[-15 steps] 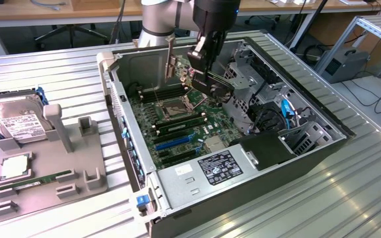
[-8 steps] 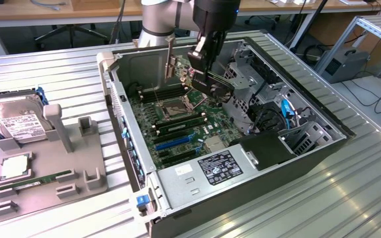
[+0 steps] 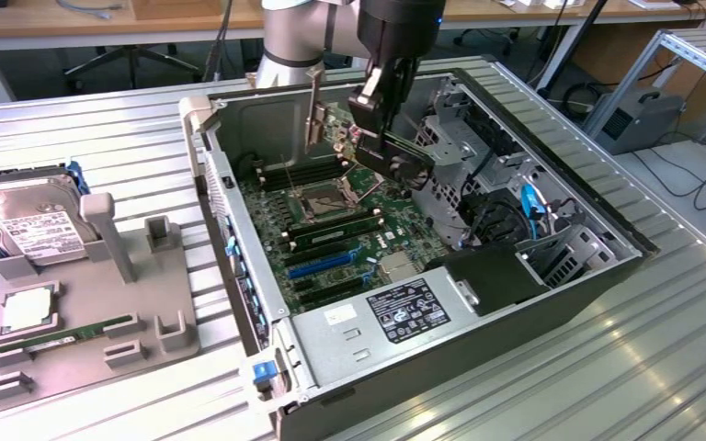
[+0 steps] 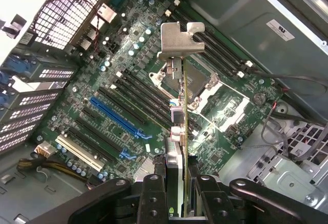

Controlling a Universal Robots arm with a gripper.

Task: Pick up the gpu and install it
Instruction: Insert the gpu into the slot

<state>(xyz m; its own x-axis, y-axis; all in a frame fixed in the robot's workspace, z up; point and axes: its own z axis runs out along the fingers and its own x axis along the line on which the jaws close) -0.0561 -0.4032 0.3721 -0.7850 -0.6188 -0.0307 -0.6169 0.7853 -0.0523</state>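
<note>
Two black fingers clamp the gpu between them, one on each flat face, so the gripper is closed on the card. From the wrist, the card runs edge-on straight out past the fingertips. Its silver bracket sits at the end farthest from them, with a bent tab at its tip.

In the exterior view the gripper hangs inside the open computer case with the gpu held up on edge. The bracket stands there as a thin upright strip just beside the fingers, on the exterior view's left of them.

Below the fingers lies the green motherboard. The CPU socket is below the held card. The long blue slot lies off to one side of the fingers, with black slots alongside it. The card sits in none of these slots and is held above the board.

Well away from the fingers, outside the case on the exterior view's left, a grey fixture carries a hard drive and a slim green RAM stick. Case and fixture both rest on a ribbed metal table.
</note>
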